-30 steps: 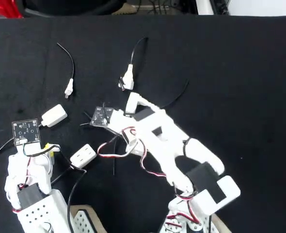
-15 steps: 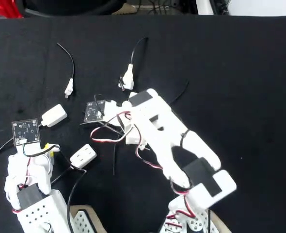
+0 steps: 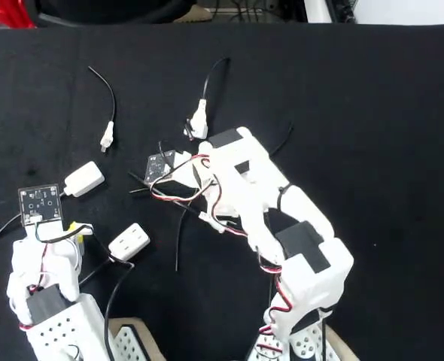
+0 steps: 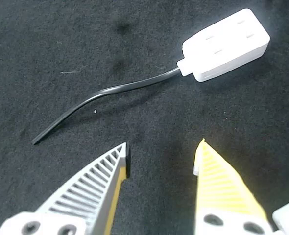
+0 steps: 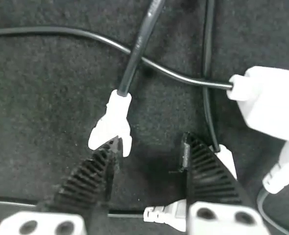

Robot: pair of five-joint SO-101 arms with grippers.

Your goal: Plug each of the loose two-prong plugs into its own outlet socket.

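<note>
Right pincer (image 5: 149, 143) spread over a two-prong plug (image 5: 112, 125).
Its long axis points toward the pincer, yet it sits beside one fingertip (image 5: 107, 152), not mid-gap.

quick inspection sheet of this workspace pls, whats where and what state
surface: black cloth table, flat.
job's things: plug one and plug two lie loose; far socket and near socket have nothing plugged in.
clutter: nothing seen.
grippers: left gripper open over bare cloth; right gripper open, a white plug beside one fingertip.
cables: black leads cross one another by the right gripper; each plug and socket has its own short lead.
surroundings: red object beyond the table's far edge.
</note>
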